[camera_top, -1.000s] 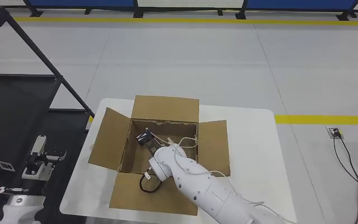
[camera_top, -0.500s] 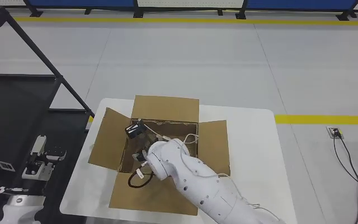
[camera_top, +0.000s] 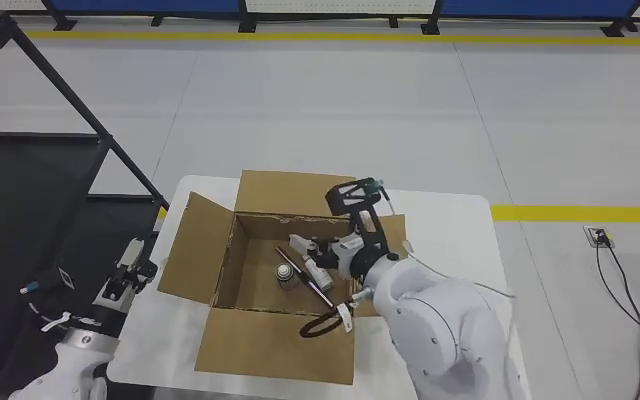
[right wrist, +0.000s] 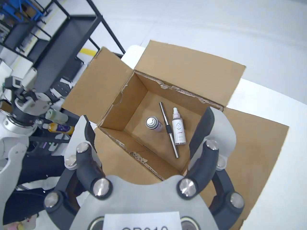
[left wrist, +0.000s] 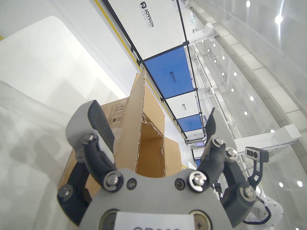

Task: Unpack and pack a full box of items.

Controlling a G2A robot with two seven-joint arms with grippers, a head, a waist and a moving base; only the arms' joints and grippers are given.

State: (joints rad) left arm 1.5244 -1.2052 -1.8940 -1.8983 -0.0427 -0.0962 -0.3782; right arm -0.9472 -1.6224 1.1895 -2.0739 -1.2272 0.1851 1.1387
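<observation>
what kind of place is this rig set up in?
Probably an indoor industrial or robotics test hall: yellow floor line, blue and white partition panels, a high ceiling with rows of spotlights, a black metal rack beside the white table.

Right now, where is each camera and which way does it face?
Top view: above the arms, looking down at box and table; left arm, right arm show.
Left wrist view: low beside the box, facing upward; open jaws.
Right wrist view: above the box, looking in; open jaws.
Top and right wrist share the can, rod, bottle.
</observation>
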